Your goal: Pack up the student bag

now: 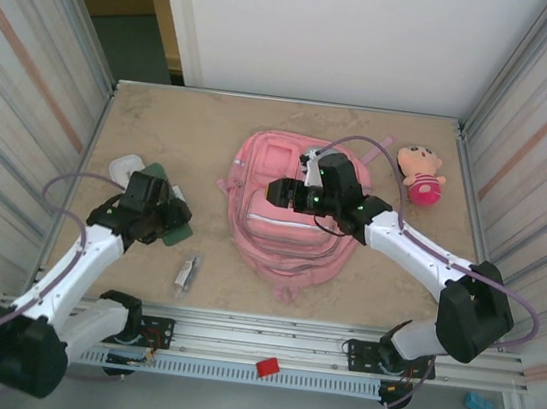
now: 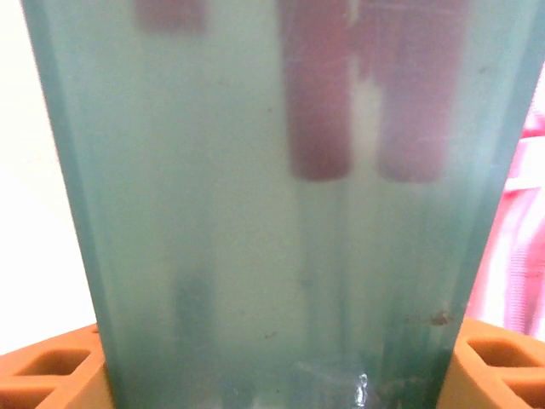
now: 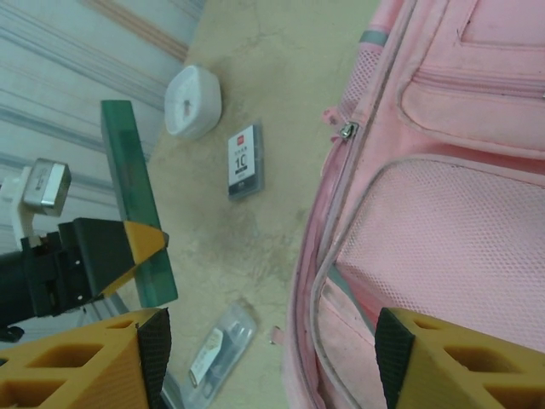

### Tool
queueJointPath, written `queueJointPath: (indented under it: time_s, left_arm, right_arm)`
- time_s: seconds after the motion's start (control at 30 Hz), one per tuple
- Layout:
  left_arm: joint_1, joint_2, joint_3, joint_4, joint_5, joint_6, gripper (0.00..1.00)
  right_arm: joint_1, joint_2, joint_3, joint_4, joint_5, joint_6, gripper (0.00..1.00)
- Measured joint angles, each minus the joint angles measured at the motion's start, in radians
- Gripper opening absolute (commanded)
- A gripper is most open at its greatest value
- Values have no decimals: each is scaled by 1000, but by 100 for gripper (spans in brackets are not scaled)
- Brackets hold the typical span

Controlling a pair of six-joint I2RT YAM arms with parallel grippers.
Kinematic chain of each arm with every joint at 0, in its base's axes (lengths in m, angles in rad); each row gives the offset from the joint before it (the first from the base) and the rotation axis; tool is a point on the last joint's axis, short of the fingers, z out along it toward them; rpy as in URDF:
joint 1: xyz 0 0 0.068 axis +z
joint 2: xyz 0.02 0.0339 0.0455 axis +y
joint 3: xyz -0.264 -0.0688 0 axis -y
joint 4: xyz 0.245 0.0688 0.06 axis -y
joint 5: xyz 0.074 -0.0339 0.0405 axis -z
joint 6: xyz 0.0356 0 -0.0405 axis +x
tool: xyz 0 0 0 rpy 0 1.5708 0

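The student bag (image 1: 270, 242) lies flat in the middle of the table (image 1: 183, 122), and the right gripper (image 3: 271, 358) hangs over the bag's left edge with its jaws wide apart and nothing between them. Well to the bag's left, the left gripper (image 2: 277, 379) is clamped across a flat green translucent case (image 2: 272, 256). The case should probably be carried right to the waiting right gripper, which closes on it as the left lets go
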Motion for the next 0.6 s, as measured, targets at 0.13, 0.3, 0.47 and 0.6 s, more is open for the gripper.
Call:
queueJointPath:
  time_s: [0.13,0.3,0.47,0.6]
  left_arm:
    - [-14,8,-49,160,132,30,45]
    - [-48,90,-31,287,298,183,46]
    - [-111,136,-6,399,410,307,47]
    - [-140,150,-8,497,472,327,48]
  right_arm:
    - [-6,3,-29,72,-50,51,66]
    - [5,23,-26,140,-72,100,70]
    - [62,64,20,152,-35,116,72]
    - [100,111,69,163,-10,118,73]
